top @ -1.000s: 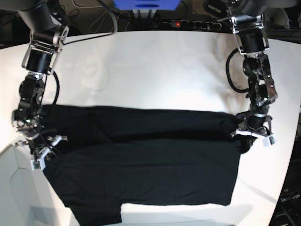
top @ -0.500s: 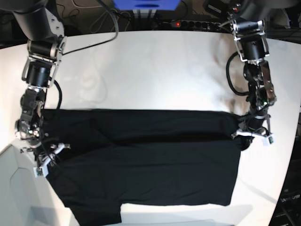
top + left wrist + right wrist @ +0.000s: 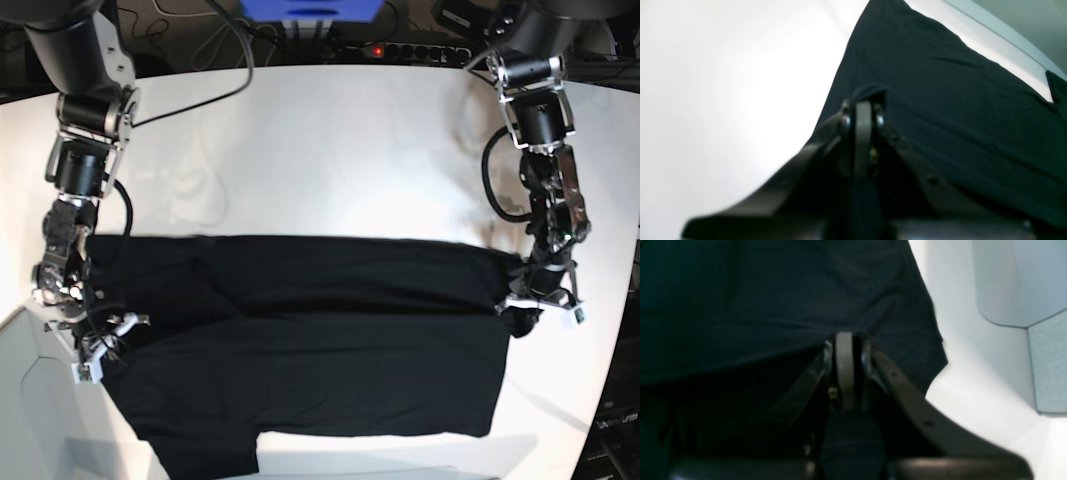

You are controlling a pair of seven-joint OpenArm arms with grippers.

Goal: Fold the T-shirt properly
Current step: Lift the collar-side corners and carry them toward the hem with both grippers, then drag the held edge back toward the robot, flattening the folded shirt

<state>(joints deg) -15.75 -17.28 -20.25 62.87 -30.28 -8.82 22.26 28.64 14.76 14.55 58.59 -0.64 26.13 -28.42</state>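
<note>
T-shirt point(image 3: 310, 340): black, spread across the white table point(image 3: 330, 150).
Left gripper point(image 3: 538, 303): pinching the T-shirt's edge.
Right gripper point(image 3: 100, 345): pinching the opposite edge.

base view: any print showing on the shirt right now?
No. The T-shirt shows only plain black cloth, spread on the white table between the two arms.

I have both arms reaching down from the far side. My left gripper point(image 3: 540, 305) at scene right and my right gripper point(image 3: 98, 345) at scene left are each clamped tight, wrists bent low.
</note>
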